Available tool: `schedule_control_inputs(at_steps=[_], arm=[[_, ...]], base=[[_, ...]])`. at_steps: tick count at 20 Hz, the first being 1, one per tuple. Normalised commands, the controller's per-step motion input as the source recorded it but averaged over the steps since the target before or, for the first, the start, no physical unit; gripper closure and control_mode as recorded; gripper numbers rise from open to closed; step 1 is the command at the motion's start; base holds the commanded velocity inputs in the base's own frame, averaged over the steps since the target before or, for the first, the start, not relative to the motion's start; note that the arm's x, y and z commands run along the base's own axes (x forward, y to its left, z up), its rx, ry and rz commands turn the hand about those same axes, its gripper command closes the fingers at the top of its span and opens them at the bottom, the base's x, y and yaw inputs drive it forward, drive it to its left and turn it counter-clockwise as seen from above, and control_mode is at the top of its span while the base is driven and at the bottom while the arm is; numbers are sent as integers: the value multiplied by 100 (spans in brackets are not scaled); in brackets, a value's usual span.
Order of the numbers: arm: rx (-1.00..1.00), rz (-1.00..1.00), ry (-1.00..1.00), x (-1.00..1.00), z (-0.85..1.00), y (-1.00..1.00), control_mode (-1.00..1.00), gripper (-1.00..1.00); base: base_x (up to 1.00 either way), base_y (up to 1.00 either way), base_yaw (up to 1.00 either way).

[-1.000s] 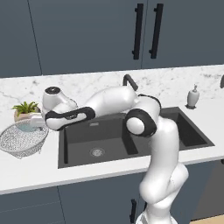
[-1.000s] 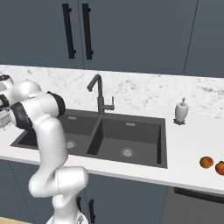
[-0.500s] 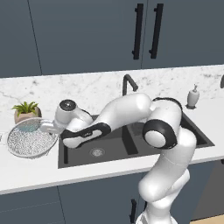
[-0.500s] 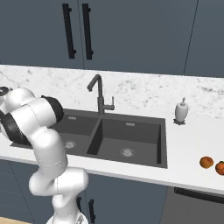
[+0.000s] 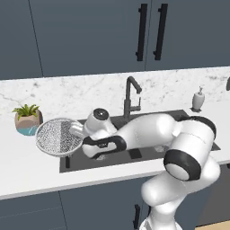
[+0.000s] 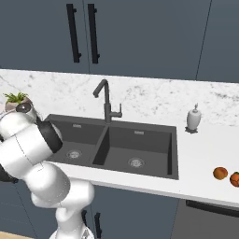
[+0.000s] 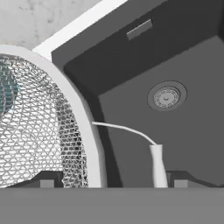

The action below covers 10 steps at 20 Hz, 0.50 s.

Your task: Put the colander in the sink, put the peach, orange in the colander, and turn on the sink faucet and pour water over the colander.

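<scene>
Gripper (image 5: pixel 80 134) first: its jaws are clamped on the colander (image 5: pixel 56 137) at the rim, with one fingertip on the mesh side and the other beyond the thin wire side handle. It carries the bowl raised and tilted only slightly, mouth up, over the left end of the sink (image 6: pixel 140 140). I judge that a rim grip suits this bowl. The mesh is too wide to span, and the rim is the one firm edge. The tilt looks like a result of carrying it from one side.

The sink is the largest container. Both of its basins are bare down to the round drains, with no water in them. The hand view looks past the rim into the left basin, which is probably where the colander will go.

The colander is next in size, and nothing lies in its mesh. Putting it in the sink therefore seems to be the step in hand, and that step is not yet finished.

The sink faucet (image 6: pixel 106 100) stands behind the divider between the basins, and no stream runs from its spout. A plant pot (image 5: pixel 28 121) sits on the counter to the left of the sink, behind the raised colander. A soap dispenser (image 6: pixel 193 119) stands at the sink's back right corner.

The fruit is smallest. The orange (image 6: pixel 220 173) and the peach (image 6: pixel 235 179) lie close together on the counter well to the right of the sink, near its front edge. The farther one looks redder, but they are small here, so I cannot be sure which is which.
</scene>
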Motion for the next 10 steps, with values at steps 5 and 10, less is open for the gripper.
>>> schedule_control_inputs(at_steps=[5,10], arm=[[7,-29,19,0,0,-99,-100,100],[6,-40,24,0,0,-81,-100,100]], base=[[0,0,0],[0,0,0]])
